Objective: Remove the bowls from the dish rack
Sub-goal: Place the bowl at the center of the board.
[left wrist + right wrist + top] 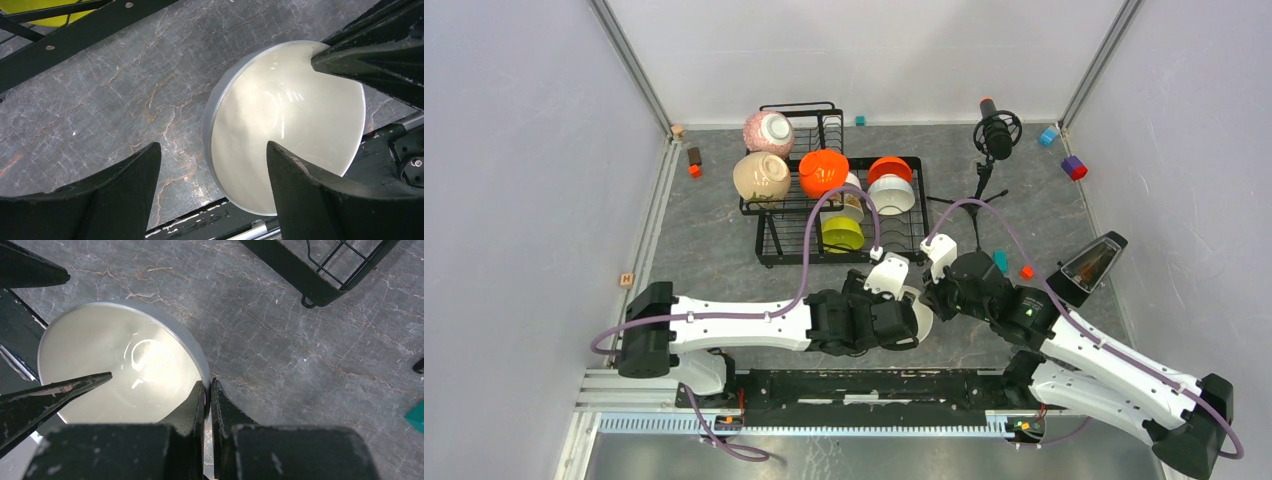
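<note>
White bowl [115,375] out of the dish rack [769,255], just before it.
Right gripper [207,400] pinches its rim tight; left gripper [214,147] fingers spread wide over it (other bowls [824,172] sit racked).

The cream bowl [120,365] was glossy and milky inside, with a pale grey rim. My left fingers [95,205] and right fingers [225,415] were matt black, scuffed pale at the edges. The table [714,250] was dark grey marble, veined with rust and white. In the black wire dish rack [796,240] sat a pink-speckled bowl [768,132], a beige bowl [761,177], a bright orange bowl [823,172], a second orange bowl [889,167], a white bowl [891,196] and a lime green bowl [842,234]. My left arm [734,325] and right arm [1114,370] were white with black joints, trailing a mauve cable [809,250]. The microphone [997,135] was black, orange-tipped.
</note>
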You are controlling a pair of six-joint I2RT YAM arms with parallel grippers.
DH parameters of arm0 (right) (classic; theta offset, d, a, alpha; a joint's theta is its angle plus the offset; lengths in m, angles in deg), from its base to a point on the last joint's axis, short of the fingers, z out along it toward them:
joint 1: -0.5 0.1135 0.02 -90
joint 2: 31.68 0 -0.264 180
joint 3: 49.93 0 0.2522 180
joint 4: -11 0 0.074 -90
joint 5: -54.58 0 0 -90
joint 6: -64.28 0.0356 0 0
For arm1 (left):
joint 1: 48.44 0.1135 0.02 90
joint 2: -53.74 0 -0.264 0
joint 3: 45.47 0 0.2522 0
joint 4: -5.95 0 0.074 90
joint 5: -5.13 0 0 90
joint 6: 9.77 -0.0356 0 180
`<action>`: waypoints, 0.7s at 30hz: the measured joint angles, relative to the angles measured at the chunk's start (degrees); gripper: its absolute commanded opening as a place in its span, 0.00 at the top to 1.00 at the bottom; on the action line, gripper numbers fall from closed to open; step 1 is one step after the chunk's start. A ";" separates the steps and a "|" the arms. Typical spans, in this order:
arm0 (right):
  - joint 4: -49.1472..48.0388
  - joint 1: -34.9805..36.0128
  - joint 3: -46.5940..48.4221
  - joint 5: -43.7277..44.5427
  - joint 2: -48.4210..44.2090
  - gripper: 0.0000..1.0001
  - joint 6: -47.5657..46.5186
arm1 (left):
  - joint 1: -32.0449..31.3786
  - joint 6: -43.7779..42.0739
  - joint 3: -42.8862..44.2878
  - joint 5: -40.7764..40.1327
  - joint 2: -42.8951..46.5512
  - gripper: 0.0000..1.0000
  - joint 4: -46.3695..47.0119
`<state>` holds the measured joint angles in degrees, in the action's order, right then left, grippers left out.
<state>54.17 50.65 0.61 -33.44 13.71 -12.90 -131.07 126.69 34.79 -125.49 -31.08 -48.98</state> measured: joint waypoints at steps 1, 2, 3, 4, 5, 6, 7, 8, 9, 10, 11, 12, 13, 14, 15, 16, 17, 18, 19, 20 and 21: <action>0.07 0.00 0.00 0.04 0.02 1.00 0.00 | 0.00 0.31 0.24 -0.09 -0.24 0.20 -0.28; 0.09 0.00 0.00 0.07 0.04 1.00 0.00 | 0.00 0.59 0.50 -0.31 -0.42 0.21 -0.63; 0.09 0.00 0.00 0.11 0.09 1.00 0.00 | 0.00 0.83 0.74 -0.52 -0.57 0.23 -0.85; 0.09 0.00 0.00 0.15 0.11 1.00 0.02 | 0.00 1.14 1.11 -0.90 -0.83 0.26 -1.18; 0.09 0.00 0.00 0.15 0.13 1.00 0.02 | 0.00 1.31 1.44 -1.14 -1.11 0.28 -1.44; 0.11 0.00 0.00 0.15 0.13 1.00 0.04 | 0.00 1.44 1.75 -1.33 -1.42 0.30 -1.81; 0.11 0.00 0.00 0.15 0.13 1.00 0.13 | 0.00 1.53 2.01 -1.38 -1.70 0.32 -2.12; 0.11 0.00 0.00 0.15 0.13 1.00 0.26 | 0.00 1.60 2.19 -1.38 -2.05 0.34 -2.27; 0.09 0.00 0.00 0.15 0.13 1.00 0.39 | 0.00 1.66 2.27 -1.38 -2.34 0.36 -2.38; 0.09 0.00 0.00 0.17 0.11 1.00 0.48 | 0.00 1.66 2.34 -1.38 -2.67 0.39 -2.56; 0.09 0.00 0.00 0.17 0.11 1.00 0.55 | 0.00 1.68 2.34 -1.38 -2.95 0.41 -2.64; 0.09 0.00 0.00 0.17 0.11 1.00 0.68 | 0.00 1.70 2.34 -1.38 -3.23 0.43 -2.89; 0.09 0.00 0.00 0.17 0.11 1.00 0.74 | 0.00 1.70 2.36 -1.38 -3.54 0.46 -3.06; 0.09 0.00 0.00 0.17 0.11 1.00 0.85 | 0.00 1.70 2.34 -1.36 -3.78 0.48 -3.13; 0.09 0.00 0.00 0.17 0.11 1.00 0.90 | 0.00 1.73 2.34 -1.33 -3.98 0.52 -3.23; 0.09 0.00 0.00 0.15 0.11 1.00 0.92 | 0.00 1.75 2.34 -1.33 -4.09 0.55 -3.26; 0.09 0.00 0.00 0.15 0.11 1.00 0.94 | 0.00 1.81 2.34 -1.33 -4.17 0.59 -3.32; 0.09 0.00 0.00 0.17 0.11 1.00 1.01 | 0.00 1.92 2.34 -1.31 -4.17 0.62 -3.30; 0.09 0.00 0.00 0.15 0.11 1.00 1.07 | 0.00 2.10 2.34 -1.31 -4.17 0.65 -3.32; 0.09 0.00 -0.02 0.15 0.11 1.00 1.09 | 0.00 2.14 2.34 -1.31 -4.17 0.68 -3.30; 0.07 0.00 -0.02 0.13 0.11 1.00 1.18 | 0.00 2.19 2.34 -1.31 -4.17 0.72 -3.30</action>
<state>54.23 50.65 0.59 -33.31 13.82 -11.72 -131.07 128.88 37.13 -126.80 -35.25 -52.28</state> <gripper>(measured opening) 0.078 0.369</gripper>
